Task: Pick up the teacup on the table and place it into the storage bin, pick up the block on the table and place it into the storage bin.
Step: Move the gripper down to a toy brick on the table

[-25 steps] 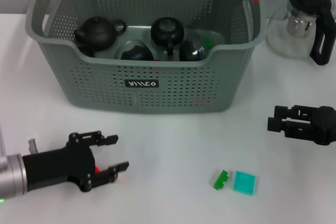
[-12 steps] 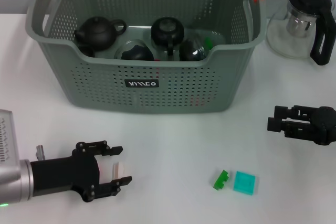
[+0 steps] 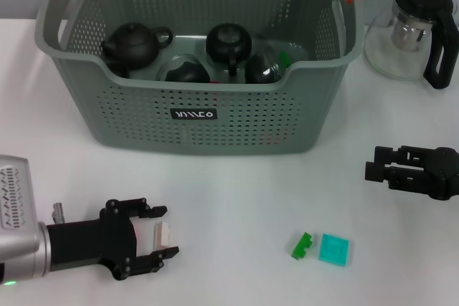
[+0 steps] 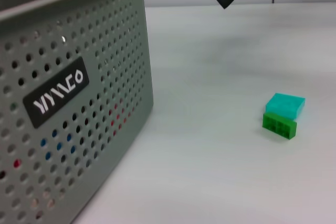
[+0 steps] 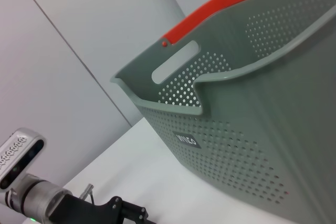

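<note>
**Left gripper closing round the small white block**

Head view: left gripper [image 3: 159, 235] straddles the white block [image 3: 162, 235], fingers parted; square up, then close. Left wrist view: green block [image 4: 279, 125] sits near the storage bin [image 4: 79, 108]. Right gripper [image 3: 379, 163] hovers apart, fingers unclear.

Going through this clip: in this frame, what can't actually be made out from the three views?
- Left gripper, head view: a small white block sits between its fingers; contact unclear.
- Right gripper, head view: fingers seen edge-on, open or shut unclear; arm cut by frame edge.
- Storage bin contents: dark teapots partly hidden by the front wall.
</note>
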`<state>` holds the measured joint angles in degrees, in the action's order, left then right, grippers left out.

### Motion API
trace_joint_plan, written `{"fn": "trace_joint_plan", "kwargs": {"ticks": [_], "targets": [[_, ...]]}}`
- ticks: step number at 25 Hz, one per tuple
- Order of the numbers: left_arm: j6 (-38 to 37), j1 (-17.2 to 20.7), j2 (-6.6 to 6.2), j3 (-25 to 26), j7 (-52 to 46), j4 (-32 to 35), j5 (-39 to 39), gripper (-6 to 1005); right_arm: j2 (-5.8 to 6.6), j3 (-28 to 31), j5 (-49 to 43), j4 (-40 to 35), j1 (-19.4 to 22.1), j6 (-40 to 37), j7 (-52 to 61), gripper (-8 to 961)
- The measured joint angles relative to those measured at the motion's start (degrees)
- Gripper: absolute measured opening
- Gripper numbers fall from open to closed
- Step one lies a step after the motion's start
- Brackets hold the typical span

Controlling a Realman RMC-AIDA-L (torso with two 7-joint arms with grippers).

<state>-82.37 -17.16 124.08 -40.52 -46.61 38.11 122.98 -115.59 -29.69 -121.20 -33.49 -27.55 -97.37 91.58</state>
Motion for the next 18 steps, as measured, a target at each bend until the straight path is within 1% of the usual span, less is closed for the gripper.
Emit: {"fn": "trace_joint_plan", "kwargs": {"ticks": [10,18], "targets": [[1.2,0.0,0.02,0.0,0.9,-1.0,0.2,577,-0.08,0.0,0.0,0.0,-0.2,0.0,0.2,686],[0.8,-0.2,-0.02,0.0,0.5,-0.5,0.2,548,-0.07,0.0,0.0,0.0,-0.2,0.0,0.2,686]]}}
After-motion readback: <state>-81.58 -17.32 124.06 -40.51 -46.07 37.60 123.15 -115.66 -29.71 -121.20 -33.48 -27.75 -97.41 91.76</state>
